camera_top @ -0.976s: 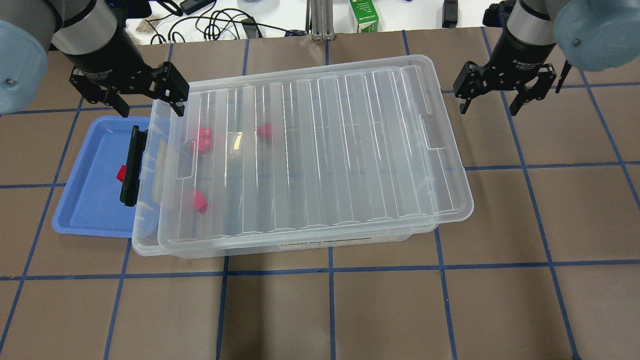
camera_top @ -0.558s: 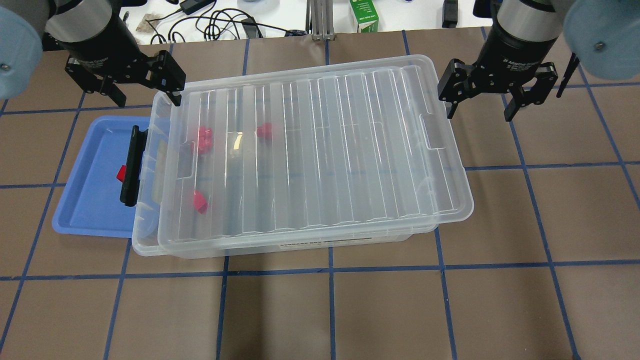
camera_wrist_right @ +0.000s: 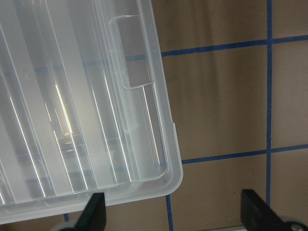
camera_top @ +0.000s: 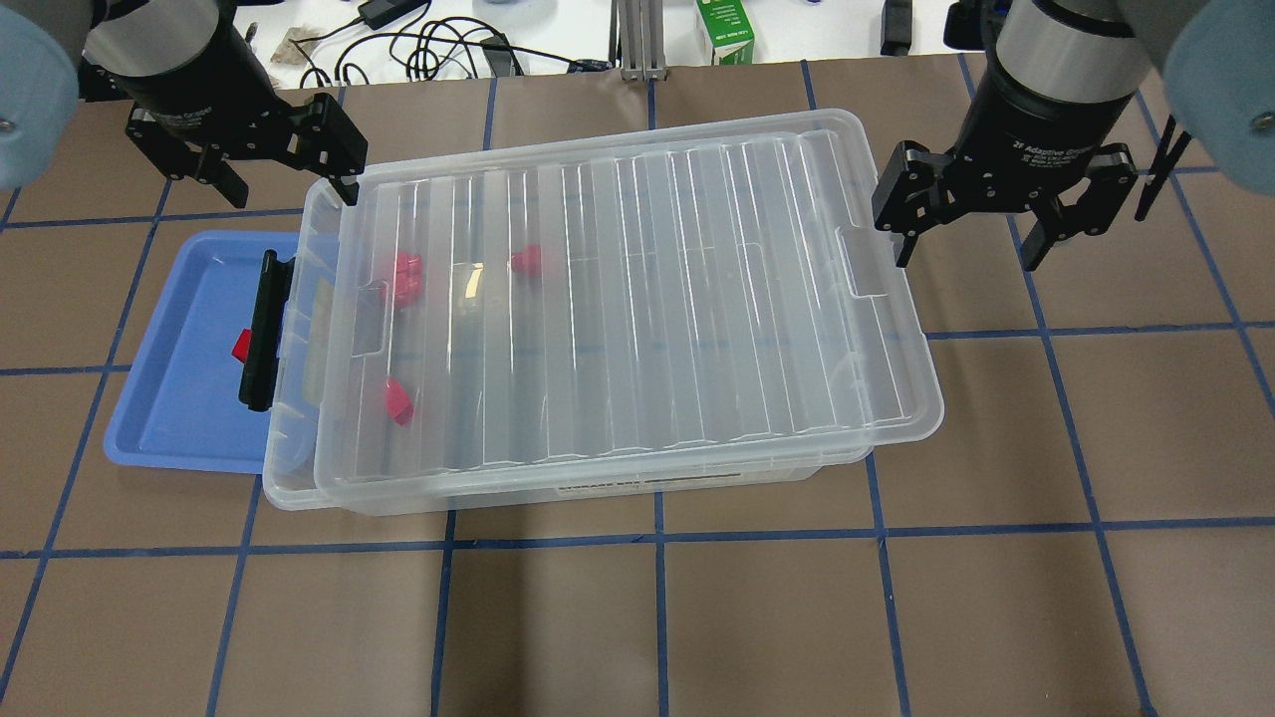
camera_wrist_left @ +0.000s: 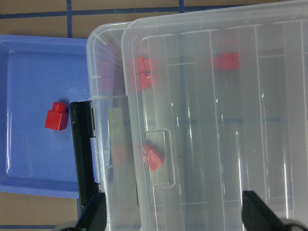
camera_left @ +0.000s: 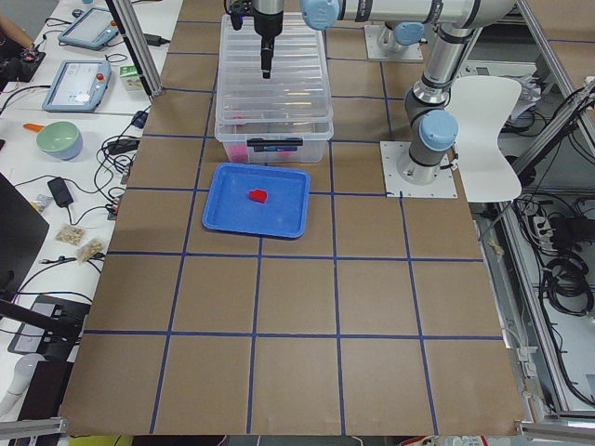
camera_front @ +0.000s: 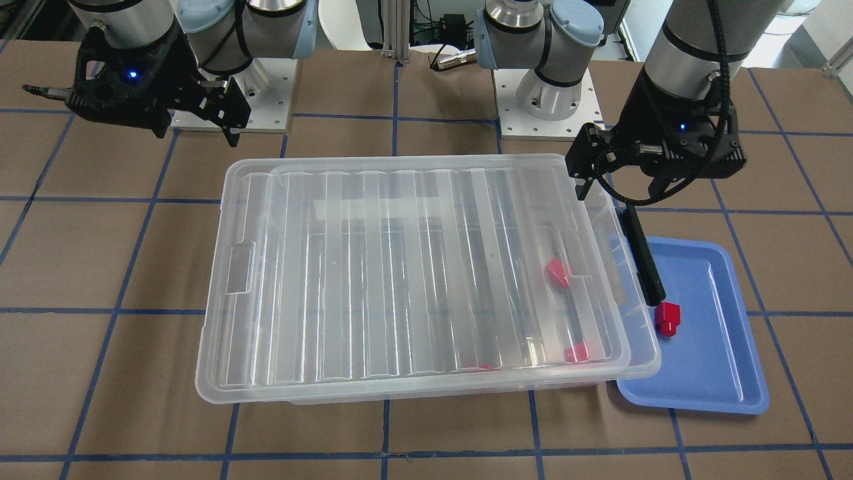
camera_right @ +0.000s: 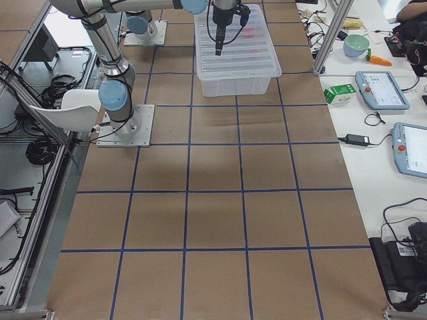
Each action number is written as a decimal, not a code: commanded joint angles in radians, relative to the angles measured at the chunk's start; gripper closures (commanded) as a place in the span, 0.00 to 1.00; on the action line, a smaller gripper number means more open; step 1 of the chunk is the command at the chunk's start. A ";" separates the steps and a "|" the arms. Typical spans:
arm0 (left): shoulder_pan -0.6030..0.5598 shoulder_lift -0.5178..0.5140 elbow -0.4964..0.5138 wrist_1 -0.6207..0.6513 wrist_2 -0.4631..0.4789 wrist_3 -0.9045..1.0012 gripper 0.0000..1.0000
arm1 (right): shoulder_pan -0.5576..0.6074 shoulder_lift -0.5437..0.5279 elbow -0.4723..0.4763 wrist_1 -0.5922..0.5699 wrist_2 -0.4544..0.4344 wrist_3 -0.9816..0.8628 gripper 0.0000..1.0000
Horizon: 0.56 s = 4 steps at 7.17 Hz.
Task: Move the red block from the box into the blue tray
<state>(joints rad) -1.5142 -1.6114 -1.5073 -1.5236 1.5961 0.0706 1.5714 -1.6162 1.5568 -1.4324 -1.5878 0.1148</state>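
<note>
The clear box [camera_top: 558,490] lies mid-table with its ribbed lid [camera_top: 647,289] resting on top, shifted to the right. Three red blocks show through it: [camera_top: 403,277], [camera_top: 526,261], [camera_top: 398,402]. The blue tray [camera_top: 179,398] sits against the box's left end, partly under its black latch [camera_top: 261,329]. One red block [camera_top: 240,346] lies in the tray; it also shows in the front view [camera_front: 668,317] and the left wrist view [camera_wrist_left: 56,117]. My left gripper [camera_top: 289,184] hovers open and empty over the box's far left corner. My right gripper [camera_top: 968,249] hovers open and empty by the box's right end.
A green carton [camera_top: 724,30] and cables [camera_top: 438,50] lie past the table's far edge. The two arm bases [camera_front: 553,100] stand behind the box. Brown table surface with blue tape lines [camera_top: 657,617] lies in front of the box.
My right gripper has moved nearer and slightly toward the box's right end. My left gripper has drifted a little toward the far edge. Both stay open; box and blocks have not moved.
</note>
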 commanded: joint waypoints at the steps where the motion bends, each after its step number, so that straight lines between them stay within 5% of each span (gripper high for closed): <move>1: -0.001 -0.001 -0.008 0.000 0.001 0.000 0.00 | -0.022 -0.004 0.008 0.003 0.008 -0.012 0.00; 4: -0.007 0.008 -0.017 -0.001 -0.001 -0.002 0.00 | -0.022 -0.008 0.011 0.000 0.008 -0.020 0.00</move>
<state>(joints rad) -1.5209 -1.6076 -1.5227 -1.5235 1.5942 0.0692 1.5492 -1.6217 1.5670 -1.4314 -1.5836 0.0983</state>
